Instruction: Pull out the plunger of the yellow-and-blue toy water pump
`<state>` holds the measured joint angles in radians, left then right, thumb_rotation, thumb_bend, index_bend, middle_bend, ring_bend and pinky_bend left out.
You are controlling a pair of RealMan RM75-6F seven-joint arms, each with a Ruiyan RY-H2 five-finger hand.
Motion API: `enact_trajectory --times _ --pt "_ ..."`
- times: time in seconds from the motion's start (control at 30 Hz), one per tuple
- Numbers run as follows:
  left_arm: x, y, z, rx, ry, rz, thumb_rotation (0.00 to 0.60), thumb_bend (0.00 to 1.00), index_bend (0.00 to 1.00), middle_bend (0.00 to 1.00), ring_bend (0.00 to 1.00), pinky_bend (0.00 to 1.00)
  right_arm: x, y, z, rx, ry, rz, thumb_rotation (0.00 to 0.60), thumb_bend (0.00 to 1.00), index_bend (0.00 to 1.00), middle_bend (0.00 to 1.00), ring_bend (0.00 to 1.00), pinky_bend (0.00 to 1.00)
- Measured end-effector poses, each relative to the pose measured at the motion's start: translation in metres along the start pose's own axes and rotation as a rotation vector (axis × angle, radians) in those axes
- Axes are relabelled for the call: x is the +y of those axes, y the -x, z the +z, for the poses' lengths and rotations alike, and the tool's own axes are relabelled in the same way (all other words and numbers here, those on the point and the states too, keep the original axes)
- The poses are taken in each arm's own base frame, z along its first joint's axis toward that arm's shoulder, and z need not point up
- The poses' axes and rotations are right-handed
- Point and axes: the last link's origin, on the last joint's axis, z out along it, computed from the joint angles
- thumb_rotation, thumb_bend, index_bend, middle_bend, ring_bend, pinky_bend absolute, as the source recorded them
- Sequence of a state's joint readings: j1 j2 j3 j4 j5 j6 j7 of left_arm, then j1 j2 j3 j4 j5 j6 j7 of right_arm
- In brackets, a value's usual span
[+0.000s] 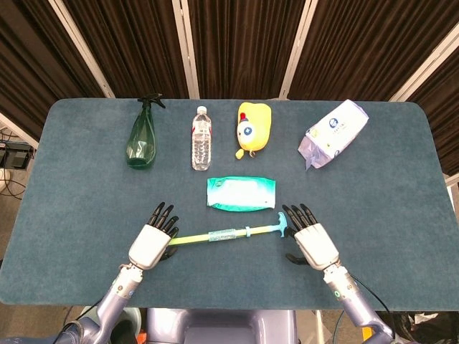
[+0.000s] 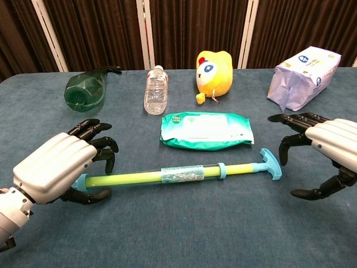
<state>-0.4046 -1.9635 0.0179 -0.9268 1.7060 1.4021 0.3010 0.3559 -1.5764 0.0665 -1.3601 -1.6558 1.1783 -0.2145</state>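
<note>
Along the far side of the blue table [image 1: 72, 186]: green spray bottle [image 1: 141, 136], water bottle [image 1: 201, 139], yellow plush toy [image 1: 253, 127], tissue pack [image 1: 333, 132]; nearer, a wet-wipes packet [image 1: 241, 193]

Dark pleated curtains [image 1: 237, 43] with pale slats behind; blue-carpeted table [image 1: 72, 179].
</note>
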Motion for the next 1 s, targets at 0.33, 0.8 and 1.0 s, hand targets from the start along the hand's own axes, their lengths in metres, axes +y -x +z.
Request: enact_trajectory --times 0.33,0.8,1.0 --pt "0.008 0.006 0.001 -0.029 0.016 -0.008 0.600 0.41 0.72 0.26 0.05 0.00 -0.009 0.015 0.022 -0.009 -0.033 0.039 0.600 0.23 0.44 0.00 0.00 0.00" --pt "0.015 0.006 0.002 -0.022 0.036 -0.001 0.600 0.41 0.72 0.26 0.05 0.00 -0.010 0.019 0.051 -0.014 -0.052 0.058 0.600 0.28 0.42 0.00 0.00 0.00" --pt "0.015 0.004 0.003 -0.015 0.039 0.005 0.600 0.41 0.72 0.26 0.05 0.00 -0.005 0.025 0.055 -0.038 -0.046 0.049 0.600 0.31 0.42 0.00 0.00 0.00"
